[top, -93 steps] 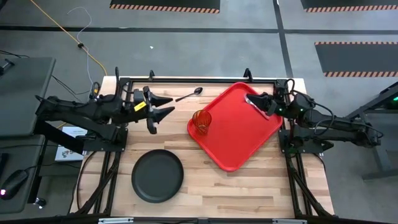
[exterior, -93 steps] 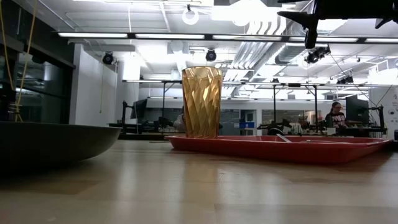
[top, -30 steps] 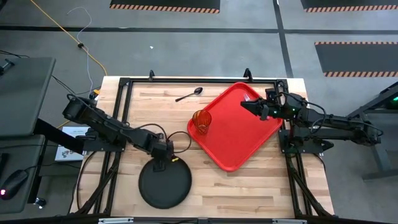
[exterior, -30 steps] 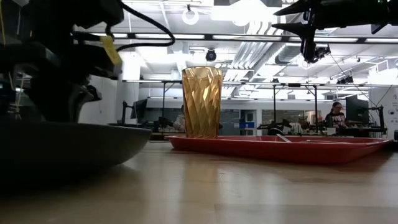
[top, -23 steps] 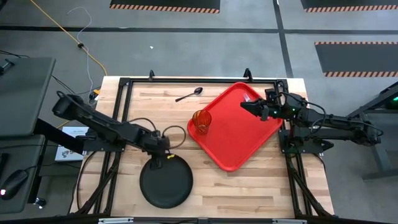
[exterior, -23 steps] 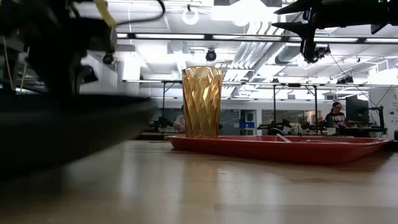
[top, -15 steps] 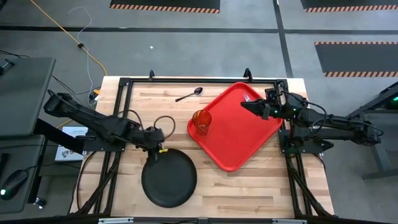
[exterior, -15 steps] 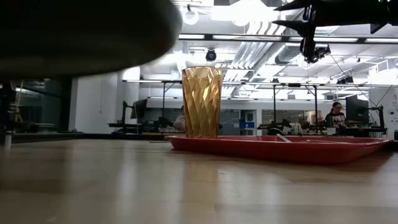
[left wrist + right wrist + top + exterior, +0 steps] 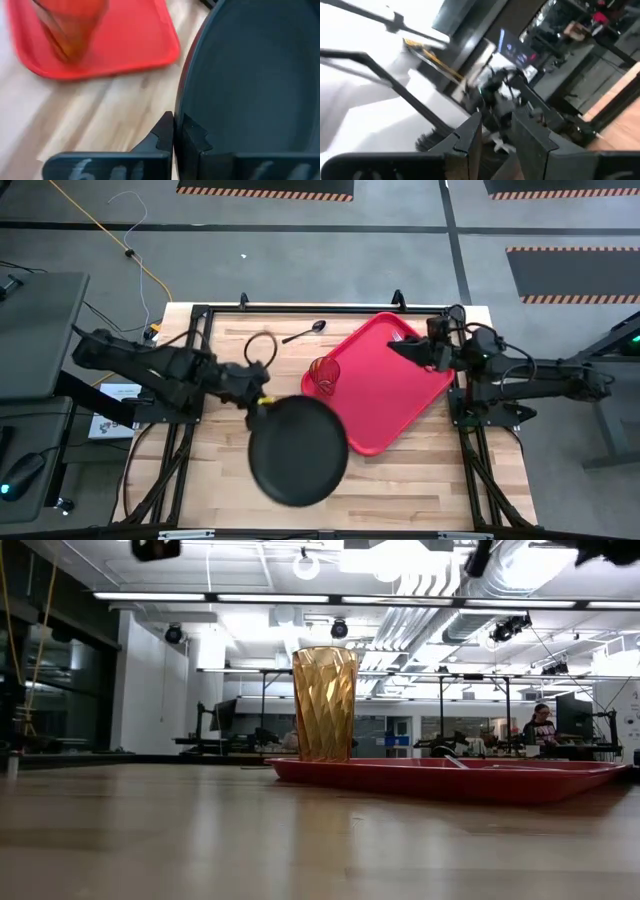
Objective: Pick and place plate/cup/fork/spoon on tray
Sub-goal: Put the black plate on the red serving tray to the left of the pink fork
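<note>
My left gripper [image 9: 260, 408] is shut on the round black plate [image 9: 298, 452], which hangs above the table next to the red tray's [image 9: 390, 400] near left edge. The amber cup [image 9: 323, 375] stands upright on the tray's left corner. The dark spoon [image 9: 303, 333] lies on the wood by the far edge. My right gripper [image 9: 395, 347] hovers open over the tray's far corner with nothing between its fingers [image 9: 470, 135]. The fork lies on the tray near its far corner. My left gripper pinches the plate's raised rim [image 9: 179, 117] at its far left part, one finger [image 9: 162, 135] outside the rim and the other [image 9: 192, 137] on the plate's inner face. The fingers come from the table's left. The plate reaches away from them about level, lifted clear.
Black frame rails [image 9: 300, 308] run along the table's far and side edges. The tray's middle and near right part show bare red. A person [image 9: 540, 725] sits far back in the room. A yellow cable [image 9: 110, 240] lies on the floor beyond the table.
My left gripper has lifted the plate off the table and carried it up and toward the right edge, close to the tray; the plate has left the low view upward. My right gripper has risen a little above the tray's far corner.
</note>
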Robot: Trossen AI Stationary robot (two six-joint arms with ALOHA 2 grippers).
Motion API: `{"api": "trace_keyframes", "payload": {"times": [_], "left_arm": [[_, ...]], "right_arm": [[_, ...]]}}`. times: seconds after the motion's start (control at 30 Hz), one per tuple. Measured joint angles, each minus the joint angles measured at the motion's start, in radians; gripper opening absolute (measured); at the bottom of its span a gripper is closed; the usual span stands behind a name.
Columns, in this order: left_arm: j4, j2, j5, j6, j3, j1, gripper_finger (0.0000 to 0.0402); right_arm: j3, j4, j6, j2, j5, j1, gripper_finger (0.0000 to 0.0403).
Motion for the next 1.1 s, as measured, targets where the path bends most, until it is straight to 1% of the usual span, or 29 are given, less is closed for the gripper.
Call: {"api": "trace_keyframes", "payload": {"times": [0.07, 0.13, 0.2, 0.27, 0.33, 0.47, 0.57, 0.63, 0.77, 0.83, 0.9, 1.0, 1.1], "left_arm": [[-0.040, 0.038, -0.008, 0.029, 0.072, 0.031, 0.0001], [-0.101, 0.075, -0.008, 0.087, 0.135, 0.066, 0.0001], [-0.154, 0.115, -0.020, 0.142, 0.190, 0.106, 0.0001], [-0.193, 0.146, -0.054, 0.193, 0.234, 0.151, 0.0001], [-0.191, 0.171, -0.083, 0.230, 0.262, 0.198, 0.0000], [-0.170, 0.217, -0.104, 0.272, 0.291, 0.277, 0.0000], [-0.168, 0.250, -0.103, 0.291, 0.305, 0.317, 0.0000], [-0.134, 0.266, -0.102, 0.288, 0.306, 0.332, 0.0000], [-0.050, 0.291, -0.063, 0.306, 0.306, 0.346, 0.0000], [-0.007, 0.302, -0.054, 0.306, 0.307, 0.350, 0.0000], [0.002, 0.308, -0.050, 0.306, 0.306, 0.358, 0.0000], [0.012, 0.316, -0.053, 0.306, 0.306, 0.363, 0.0000], [0.009, 0.318, -0.059, 0.296, 0.306, 0.376, 0.0000]], "right_arm": [[0.079, -0.123, -0.053, 0.032, -0.004, 0.024, 0.0100], [0.177, -0.286, -0.117, 0.064, -0.024, 0.040, 0.0106], [0.281, -0.500, -0.186, 0.088, -0.037, 0.047, 0.0118], [0.393, -0.725, -0.238, 0.118, -0.031, 0.048, 0.0135], [0.485, -0.940, -0.270, 0.150, -0.012, 0.048, 0.0155], [0.610, -1.165, -0.299, 0.204, -0.019, 0.048, 0.0197], [0.639, -1.247, -0.299, 0.227, -0.049, 0.048, 0.0223], [0.640, -1.271, -0.286, 0.229, -0.064, 0.048, 0.0236], [0.626, -1.312, -0.275, 0.237, -0.058, 0.048, 0.0245], [0.613, -1.304, -0.257, 0.241, -0.035, 0.048, 0.0245], [0.602, -1.299, -0.255, 0.244, -0.015, 0.048, 0.0245], [0.588, -1.271, -0.254, 0.252, -0.005, 0.048, 0.0245], [0.580, -1.208, -0.251, 0.262, -0.013, 0.050, 0.0245]]}}
